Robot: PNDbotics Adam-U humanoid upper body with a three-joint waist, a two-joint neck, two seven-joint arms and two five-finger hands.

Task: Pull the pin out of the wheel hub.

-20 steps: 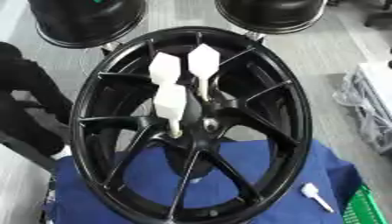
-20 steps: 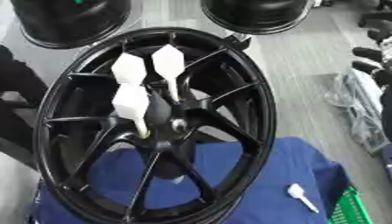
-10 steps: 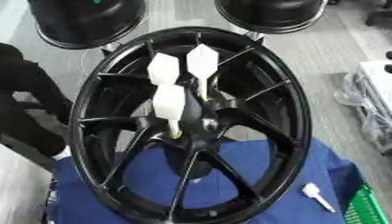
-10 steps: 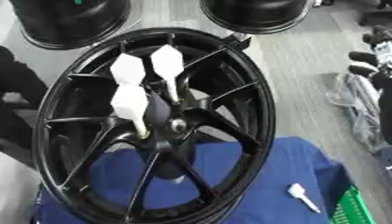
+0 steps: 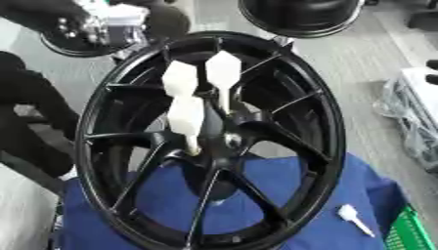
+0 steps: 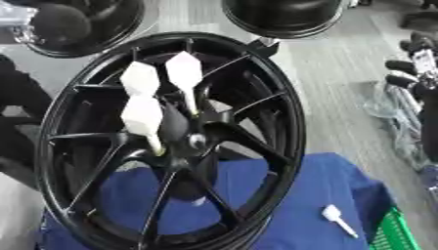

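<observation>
At the centre of the wheel hub (image 5: 214,141) three white pins (image 5: 186,117) still sit, so the pulling has not begun. The left hand (image 5: 107,24), at 11 o'clock, is blurred and I cannot tell its fingers; next it must reach and pinch one pin.

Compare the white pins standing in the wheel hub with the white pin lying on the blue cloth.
The pins in the hub are seated at the centre of the black wheel, heads raised above the spokes; the loose pin lies flat on the blue cloth, outside the rim. The hub pins cluster together as three; the loose pin lies alone near the green crate. The hub pins look larger, being nearer the camera. All are white, with a broad head and thin shaft.
</observation>
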